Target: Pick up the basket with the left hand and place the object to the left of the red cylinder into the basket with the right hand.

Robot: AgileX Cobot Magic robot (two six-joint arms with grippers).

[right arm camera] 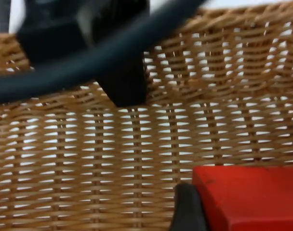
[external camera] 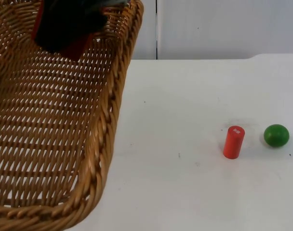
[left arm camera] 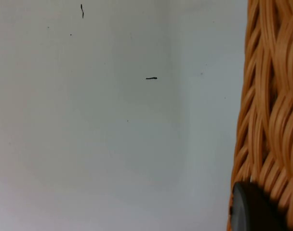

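Note:
The woven wicker basket (external camera: 50, 144) is lifted off the table and tilted toward the camera. My left gripper (left arm camera: 262, 204) is shut on its rim (left arm camera: 272, 96), with one black fingertip (left arm camera: 250, 209) pressed against the weave. My right gripper (external camera: 64, 33) hangs over the inside of the basket near its far end, shut on a red block (right arm camera: 247, 197) that sits beside its fingertip (right arm camera: 187, 211). The basket's woven wall (right arm camera: 137, 144) lies behind the block. A red cylinder (external camera: 233, 142) stands upright on the table at the right.
A green ball (external camera: 276, 135) lies just right of the red cylinder. The white table (external camera: 185, 168) stretches between the basket and the cylinder. A grey partition wall (external camera: 223, 26) closes the far edge.

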